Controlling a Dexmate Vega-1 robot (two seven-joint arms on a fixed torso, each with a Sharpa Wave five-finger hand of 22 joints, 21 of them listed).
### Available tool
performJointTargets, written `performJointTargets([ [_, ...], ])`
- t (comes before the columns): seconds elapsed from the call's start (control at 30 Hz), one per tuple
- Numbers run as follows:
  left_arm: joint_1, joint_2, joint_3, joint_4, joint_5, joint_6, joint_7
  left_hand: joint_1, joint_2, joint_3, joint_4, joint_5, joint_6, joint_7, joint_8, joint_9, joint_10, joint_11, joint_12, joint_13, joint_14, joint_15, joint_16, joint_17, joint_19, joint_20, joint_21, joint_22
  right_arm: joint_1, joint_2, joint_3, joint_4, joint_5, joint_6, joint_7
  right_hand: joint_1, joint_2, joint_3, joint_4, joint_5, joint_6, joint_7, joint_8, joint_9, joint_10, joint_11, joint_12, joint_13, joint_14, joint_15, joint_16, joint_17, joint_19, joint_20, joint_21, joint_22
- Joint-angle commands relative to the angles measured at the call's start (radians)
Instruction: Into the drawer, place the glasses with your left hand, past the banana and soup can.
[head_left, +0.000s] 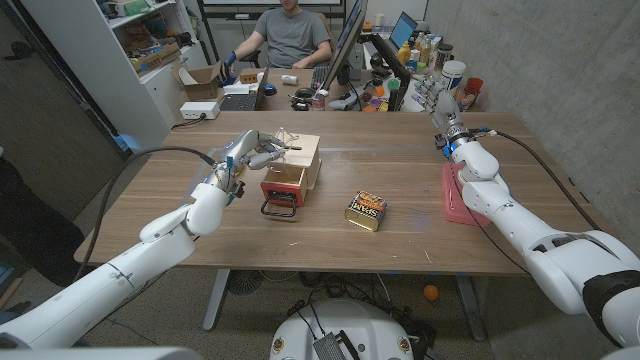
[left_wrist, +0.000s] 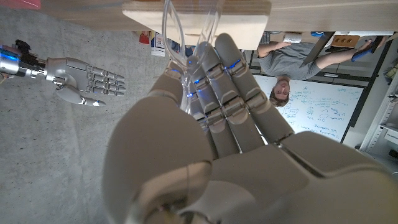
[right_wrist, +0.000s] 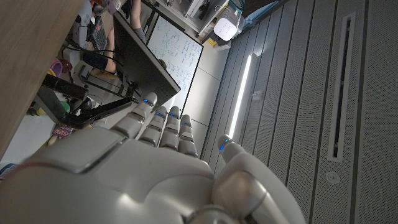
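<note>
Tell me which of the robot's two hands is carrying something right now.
The left hand, held over the small wooden drawer box, grips the clear glasses. The right hand is raised at the table's far right, fingers apart, holding nothing.

Heads up, you can barely see the glasses from the head view: clear frame, tiny, half behind the left hand. In the left wrist view the glasses run off the picture's edge, and the hand covers only a little of the wooden box. You can see inside the drawer. The label on the flat tin reads SPAM.
</note>
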Motion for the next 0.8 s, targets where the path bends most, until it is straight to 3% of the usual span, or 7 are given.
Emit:
performJointTargets([
  [0.03, -0.045, -0.036, 0.043, 0.081, 0.004, -0.056, 0.001, 0.035, 0.047, 0.030, 0.022, 0.006, 0.114, 0.003, 0.003, 0.003, 0.038, -0.043, -0.001, 0.003, 0.031, -0.040, 0.003, 0.003, -0.006, 0.004, 0.004, 0.002, 0.012, 0.006, -0.002, 0.026, -0.002, 0.014, 0.008, 0.000, 0.064, 0.008, -0.002, -0.005, 0.007, -0.002, -0.003, 0.003, 0.007, 0.001, 0.001, 0.003, 0.009, 0.001, 0.002, 0.001, 0.010, -0.023, 0.000, 0.002],
  [0.8, -0.065, -0.040, 0.070, 0.088, -0.009, -0.055, -0.037, 0.031, 0.045, 0.034, 0.022, 0.005, 0.107, -0.003, -0.004, 0.004, 0.033, -0.040, -0.005, 0.003, 0.023, -0.040, 0.000, 0.002, -0.020, 0.009, 0.008, 0.001, 0.022, 0.013, 0.004, 0.054, 0.011, 0.022, 0.020, -0.001, 0.063, 0.007, -0.002, -0.005, 0.008, -0.001, -0.003, 0.003, 0.007, 0.001, 0.000, 0.003, 0.014, 0.004, 0.002, 0.001, 0.011, -0.022, 0.000, 0.002],
])
